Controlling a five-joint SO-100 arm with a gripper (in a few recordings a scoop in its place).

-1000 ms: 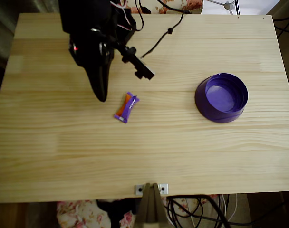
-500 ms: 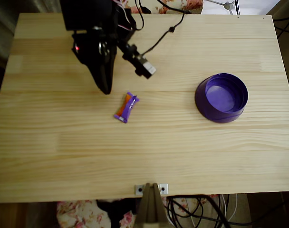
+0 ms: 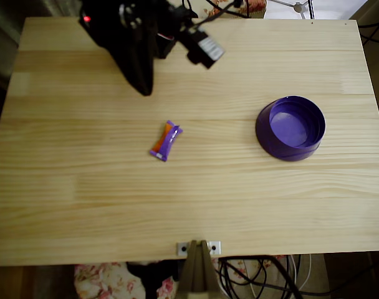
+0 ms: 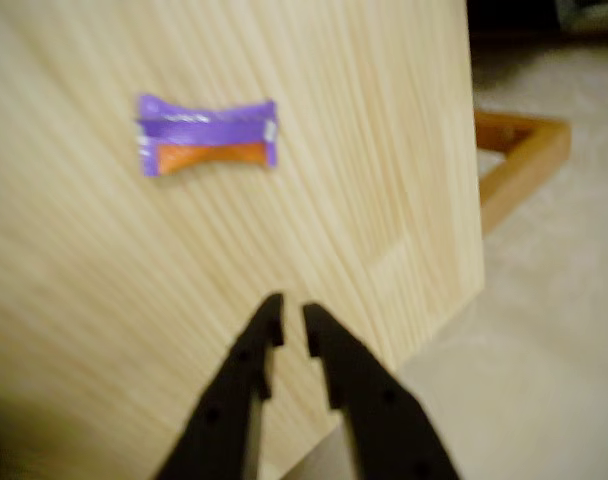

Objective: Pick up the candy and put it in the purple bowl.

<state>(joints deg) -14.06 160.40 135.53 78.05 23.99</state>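
Black gripper (image 4: 292, 322) above pale wooden surface (image 3: 196, 199), jaws nearly closed, holding nothing. Candy (image 3: 166, 141) lies flat mid-surface, apart from gripper. Purple bowl (image 3: 290, 128) well right in overhead view.

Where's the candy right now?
In the overhead view the candy lies flat on the wooden table, left of centre, below the gripper and well left of the purple bowl.

The wrist view is soft with blur: the print on the candy (image 4: 206, 135), ahead of the end effector (image 4: 293, 325), cannot be read. That view's lower edge cuts off the fingers' bases. In the overhead view, the top edge crops the arm (image 3: 130, 31) behind the end effector.
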